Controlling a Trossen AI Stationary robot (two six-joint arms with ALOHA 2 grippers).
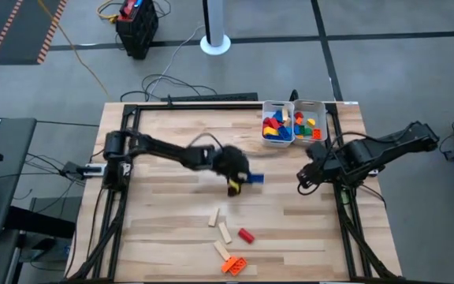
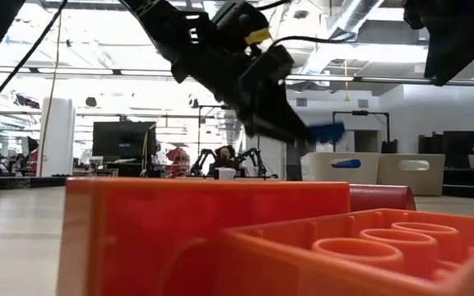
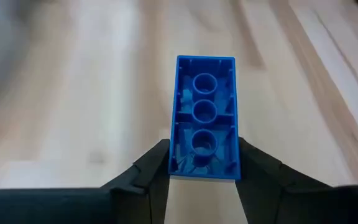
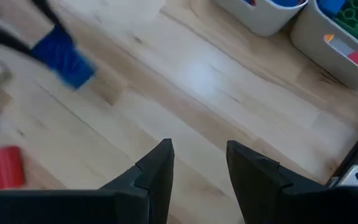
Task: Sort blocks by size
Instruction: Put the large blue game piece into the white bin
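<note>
FOREGROUND: orange brick [image 2: 360, 251] lying closest to the low camera | LEFT end effector [image 3: 201, 163] gripping blue brick [image 3: 204, 118] by one end, aloft over surface [image 1: 172, 213] | RIGHT end effector [image 4: 199, 163] hanging part-open, empty | RISK: brick pivoting or slipping, short end-grip, before reaching trays [image 1: 294, 105]

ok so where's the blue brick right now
The blue brick sits clamped in the left gripper above mid-table, between the two white trays and the loose wooden bars.

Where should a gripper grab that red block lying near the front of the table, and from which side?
Grip the red block across its short width, coming straight down from above. It lies flat and apart from the wooden bars and the orange brick, so both long sides look free for the fingers.
</note>
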